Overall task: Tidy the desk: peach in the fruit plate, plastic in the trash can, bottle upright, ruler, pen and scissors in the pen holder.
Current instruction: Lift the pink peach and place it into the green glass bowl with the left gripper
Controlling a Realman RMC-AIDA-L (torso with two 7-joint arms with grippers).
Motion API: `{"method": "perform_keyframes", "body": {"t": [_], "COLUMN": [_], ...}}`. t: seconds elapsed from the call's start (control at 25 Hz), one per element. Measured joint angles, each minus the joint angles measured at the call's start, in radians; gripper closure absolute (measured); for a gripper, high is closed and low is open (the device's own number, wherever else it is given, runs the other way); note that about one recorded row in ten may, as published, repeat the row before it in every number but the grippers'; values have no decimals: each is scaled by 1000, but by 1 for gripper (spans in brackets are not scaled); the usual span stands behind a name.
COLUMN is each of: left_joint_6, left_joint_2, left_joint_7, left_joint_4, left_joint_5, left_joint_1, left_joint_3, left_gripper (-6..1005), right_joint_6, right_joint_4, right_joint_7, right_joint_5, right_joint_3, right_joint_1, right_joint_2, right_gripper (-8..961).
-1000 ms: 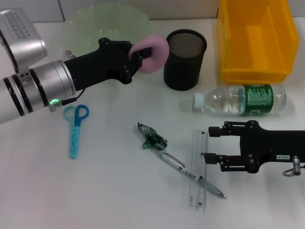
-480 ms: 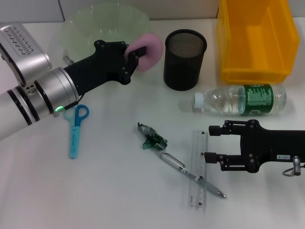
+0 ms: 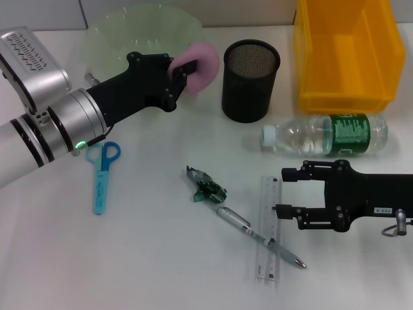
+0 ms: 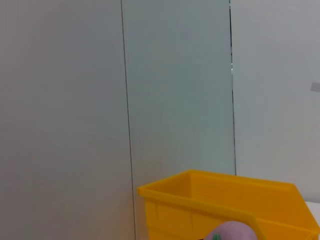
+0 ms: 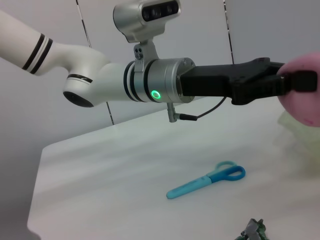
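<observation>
- Pink and rounded, the soft-looking peach (image 3: 201, 66) sits clenched between the fingers of the left gripper (image 3: 184, 72), held above the right edge of the pale green translucent fruit plate (image 3: 122, 35), just beside the black mesh pen holder (image 3: 250, 81); it does not yet rest in the plate
- Judged by its matte skin, the peach is light and very soft; a grasp across its widest part suits it, firm enough to hold it
- right gripper (image 3: 284, 192) hovers low over the desk with its jaws spread apart and empty, beside the clear plastic ruler (image 3: 268, 229) and the silver pen (image 3: 258, 236) lying across it
- clear plastic bottle with a green label (image 3: 326, 135) lies on its side near the yellow plastic bin (image 3: 345, 51)
- blue-handled scissors (image 3: 102, 175) and the crumpled green plastic scrap (image 3: 206, 186) lie on the white desk, untouched
</observation>
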Motion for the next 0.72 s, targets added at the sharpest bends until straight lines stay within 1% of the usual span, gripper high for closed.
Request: {"method": "perform_keyframes", "body": {"t": [0.72], "left_joint_6": [-9], "left_joint_2": [0], "left_joint_7": [1], "left_joint_4": [-1], "left_joint_5": [-1], "left_joint_1": [-2], "left_joint_3": [-2], "left_gripper": [913], "right_joint_6": [2], "right_joint_4": [-1], "right_joint_7": [0], "right_joint_5": [0], "right_joint_3": [-6], "right_joint_1": [10], "right_joint_2": [-1], "right_gripper": [210]}}
